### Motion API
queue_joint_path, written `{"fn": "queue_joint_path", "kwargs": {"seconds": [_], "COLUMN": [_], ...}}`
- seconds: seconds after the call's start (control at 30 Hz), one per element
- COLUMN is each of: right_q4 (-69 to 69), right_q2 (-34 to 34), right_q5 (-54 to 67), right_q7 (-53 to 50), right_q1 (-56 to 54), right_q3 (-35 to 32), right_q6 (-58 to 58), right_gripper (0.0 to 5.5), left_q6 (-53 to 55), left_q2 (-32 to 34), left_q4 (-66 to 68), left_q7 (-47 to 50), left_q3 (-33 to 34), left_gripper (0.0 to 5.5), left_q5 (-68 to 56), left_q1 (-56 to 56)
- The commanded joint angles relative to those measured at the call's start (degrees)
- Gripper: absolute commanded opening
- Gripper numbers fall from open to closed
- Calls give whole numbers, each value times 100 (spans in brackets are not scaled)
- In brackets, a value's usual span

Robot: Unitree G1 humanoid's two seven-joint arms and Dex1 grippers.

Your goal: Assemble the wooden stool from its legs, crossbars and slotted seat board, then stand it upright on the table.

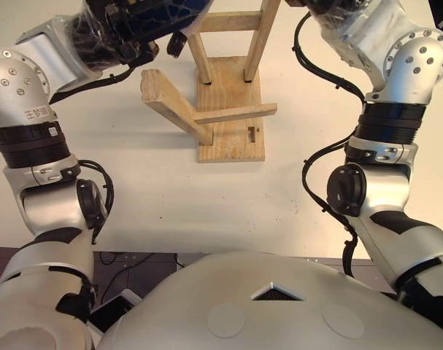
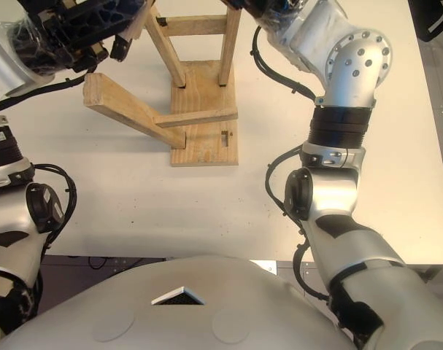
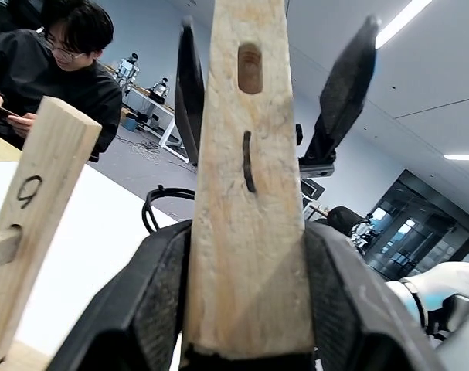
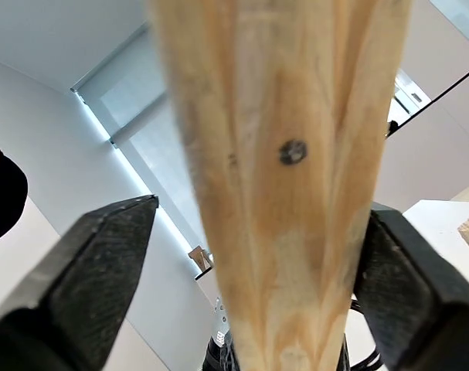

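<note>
The slotted seat board (image 1: 230, 149) lies flat on the white table. Two legs (image 1: 255, 44) stand in its far end, joined by a crossbar (image 1: 228, 22). My left gripper (image 1: 183, 36) (image 3: 273, 246) is shut on a loose leg, up in the air. The same loose leg is between the open jaws of my right gripper (image 4: 263, 205), whose arm (image 2: 279, 18) comes in from the far right. A third leg (image 1: 171, 106) leans tilted on the board's near left corner, with a crossbar (image 1: 236, 113) stuck in its side. Beside that crossbar's free end is a bare slot (image 1: 252, 133).
The white table (image 1: 170, 197) has free room in front of the board and on both sides of it. Its near edge (image 1: 206, 251) runs below my arms. A dark object (image 2: 434, 18) stands beyond the table's right edge.
</note>
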Motion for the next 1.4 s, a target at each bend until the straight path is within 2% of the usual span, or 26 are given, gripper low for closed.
{"fn": "queue_joint_path", "kwargs": {"seconds": [0.03,0.23,0.47,0.5,0.63,0.77,0.9,0.97,1.07,1.23,1.4], "right_q4": [28,27,-30,-37,-153,-78,-129,-163,-276,-546,-795], "right_q2": [-96,-133,-202,-240,-587,-958,-1372,-1719,-2054,-1696,-1317], "right_q5": [39,-41,-249,-403,-970,-1264,-1516,-1997,-2598,-3015,-2552], "right_q7": [137,276,422,520,925,1050,1112,1289,1627,1882,2050], "right_q1": [-112,-99,-85,-61,217,591,1001,1385,2065,2871,3209], "right_q3": [-16,-4,45,104,329,164,-27,90,292,414,260], "right_q6": [117,132,13,-85,-341,-518,-679,-1052,-1645,-2791,-2870], "right_gripper": [322,221,214,213,207,206,206,206,205,205,205], "left_q6": [209,328,139,99,159,38,-115,-482,-966,-1778,-1888], "left_q2": [-56,-89,17,93,654,1166,1239,1116,964,523,484], "left_q4": [-62,-39,112,128,-22,-49,-33,231,587,1052,1171], "left_q7": [66,184,197,150,-258,-635,-640,-258,102,520,548], "left_q3": [208,300,135,109,218,396,476,660,802,824,845], "left_gripper": [204,204,204,240,294,357,417,439,504,508,508], "left_q5": [-327,-473,-146,-52,55,148,247,535,884,1391,1542], "left_q1": [-37,-4,20,104,612,967,1214,1290,1412,1472,1503]}}
